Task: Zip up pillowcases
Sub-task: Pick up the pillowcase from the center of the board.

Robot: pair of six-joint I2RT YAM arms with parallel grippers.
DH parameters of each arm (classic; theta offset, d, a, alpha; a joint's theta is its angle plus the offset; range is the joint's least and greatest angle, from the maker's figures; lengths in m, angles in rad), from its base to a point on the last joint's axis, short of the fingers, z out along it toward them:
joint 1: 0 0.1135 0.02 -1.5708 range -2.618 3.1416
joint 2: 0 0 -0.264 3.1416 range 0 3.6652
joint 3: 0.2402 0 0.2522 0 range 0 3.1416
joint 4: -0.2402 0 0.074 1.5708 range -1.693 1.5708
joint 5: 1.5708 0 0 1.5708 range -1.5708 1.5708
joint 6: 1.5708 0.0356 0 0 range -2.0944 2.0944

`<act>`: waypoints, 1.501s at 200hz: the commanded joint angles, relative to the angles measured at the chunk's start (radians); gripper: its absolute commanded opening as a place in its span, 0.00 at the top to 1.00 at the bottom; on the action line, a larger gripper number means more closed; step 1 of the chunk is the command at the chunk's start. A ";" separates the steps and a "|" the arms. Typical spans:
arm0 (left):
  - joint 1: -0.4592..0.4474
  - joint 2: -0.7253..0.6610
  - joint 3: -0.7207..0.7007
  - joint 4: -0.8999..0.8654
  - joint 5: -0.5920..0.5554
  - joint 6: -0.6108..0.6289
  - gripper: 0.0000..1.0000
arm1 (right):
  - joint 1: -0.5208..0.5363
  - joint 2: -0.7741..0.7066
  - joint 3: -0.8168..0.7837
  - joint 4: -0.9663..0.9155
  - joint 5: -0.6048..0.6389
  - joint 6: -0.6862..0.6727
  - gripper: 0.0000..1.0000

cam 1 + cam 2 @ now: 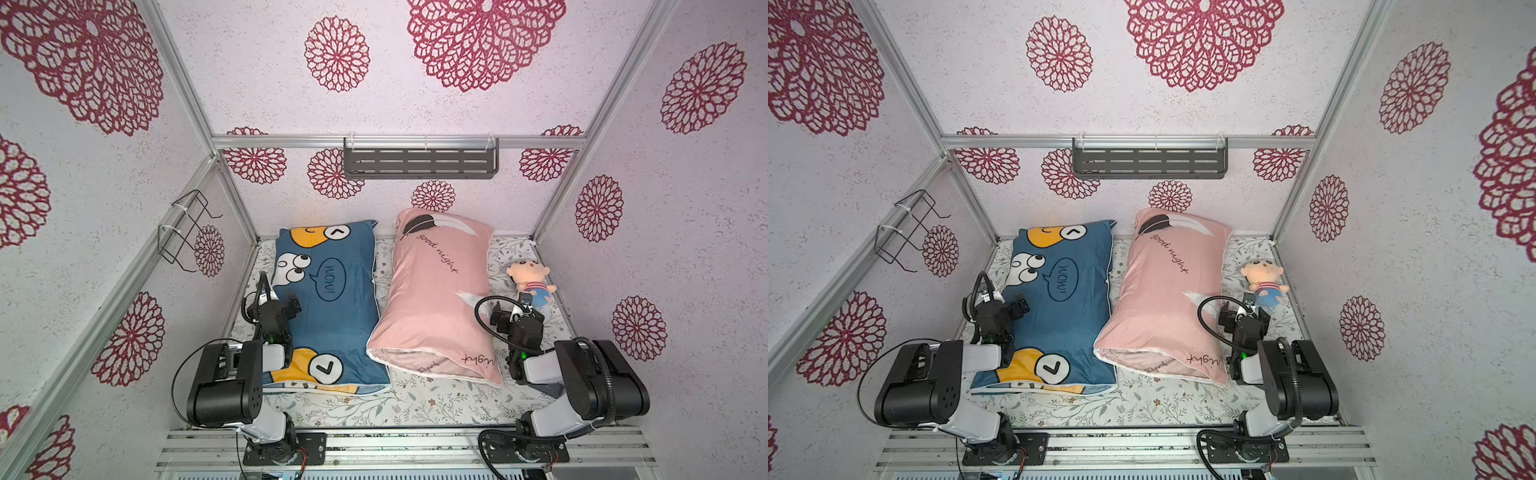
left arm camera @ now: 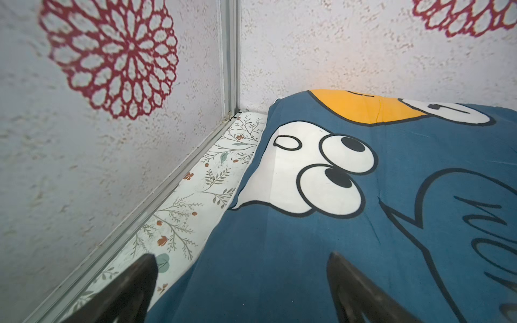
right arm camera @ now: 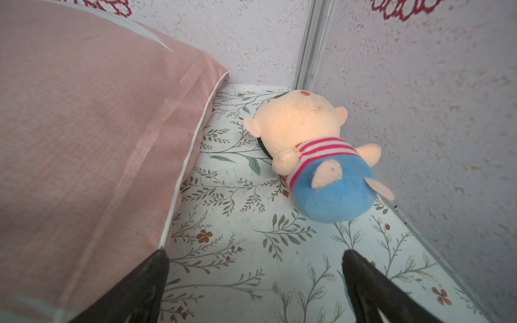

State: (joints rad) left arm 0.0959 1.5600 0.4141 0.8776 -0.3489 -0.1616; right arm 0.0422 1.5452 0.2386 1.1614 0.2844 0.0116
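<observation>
Dial laid on the floral sheet (image 1: 415, 405): 12 toward the back wall, 6 toward the arm bases.

Blue pillowcase (image 1: 332, 316): stuffed, lying flat, long axis 12 to 6, filling the 9 o'clock half of the sheet. Cartoon faces and a "WOW!" bubble face up. A pale strip runs along its 6 o'clock end. The zipper is too small to make out.

Pink pillowcase (image 1: 432, 307): stuffed, flat, just past centre toward 3. Feather and "good night" script on top. At its 6 o'clock end the fabric looks folded back, with more script showing there. The two cases meet or nearly meet toward 6, and a strip of sheet shows between them toward 12.

Plush doll (image 1: 530, 280): at 2 o'clock on the sheet, close to the 3 o'clock wall, apart from the pink pillowcase.

Left gripper (image 2: 242, 258): at the 9 o'clock edge of the blue pillowcase, about mid-length. Released, jaws spread wide, nothing between them. In the wrist view one finger (image 2: 131, 288) hangs over the bare strip of sheet, the other (image 2: 355, 288) over blue fabric. Contact with the cloth: cannot tell.

Right gripper (image 3: 254, 253): at the 4 o'clock edge of the pink pillowcase. Released, jaws wide, empty. One finger sits at the case's white piped edge, the other over bare sheet. The doll lies just beyond, toward 12.

Grey slotted shelf (image 1: 420, 162): on the back wall at 12. Wire rack (image 1: 187, 228): on the wall at 10.
</observation>
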 commanded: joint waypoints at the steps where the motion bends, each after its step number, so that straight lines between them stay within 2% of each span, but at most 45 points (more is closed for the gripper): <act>1: 0.002 -0.006 -0.002 0.021 0.008 0.007 0.02 | -0.001 -0.010 0.020 0.029 0.001 0.019 0.01; 169: 0.011 -0.002 0.012 -0.003 0.026 0.002 0.02 | -0.018 -0.010 0.031 0.006 -0.031 0.031 0.01; 182: 0.011 -0.009 0.006 0.017 0.041 0.012 0.02 | -0.007 -0.022 0.026 0.026 -0.006 0.020 0.04; 187: 0.004 -0.033 0.017 -0.004 0.029 0.024 0.01 | 0.007 -0.086 0.055 -0.085 0.025 0.016 0.04; 195: -0.037 -0.118 0.067 -0.162 -0.037 0.051 0.02 | 0.012 -0.217 0.135 -0.322 0.034 0.019 0.04; 204: -0.110 -0.227 0.113 -0.316 -0.124 0.087 0.02 | 0.012 -0.307 0.172 -0.394 0.062 0.020 0.04; 213: -0.180 -0.321 0.145 -0.379 -0.168 0.106 0.02 | -0.004 -0.352 0.259 -0.532 0.064 0.028 0.03; 224: -0.260 -0.415 0.244 -0.585 -0.197 0.016 0.02 | -0.007 -0.353 0.431 -0.885 0.087 0.067 0.03; 236: -0.346 -0.448 0.358 -0.769 -0.164 -0.101 0.02 | 0.020 -0.372 0.545 -1.184 0.082 0.147 0.03; 254: -0.495 -0.423 0.481 -0.895 -0.098 -0.214 0.00 | 0.050 -0.481 0.583 -1.442 -0.019 0.283 0.02; 272: -0.648 -0.317 0.596 -0.978 -0.022 -0.280 0.01 | 0.058 -0.581 0.604 -1.681 -0.094 0.415 0.02; 300: -0.832 -0.109 0.753 -1.003 0.176 -0.344 0.04 | 0.105 -0.678 0.594 -1.949 -0.296 0.488 0.05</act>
State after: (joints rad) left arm -0.6178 1.2770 1.1034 0.0643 -0.3618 -0.3985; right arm 0.1135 0.9157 0.8352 -0.3599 0.1768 0.3527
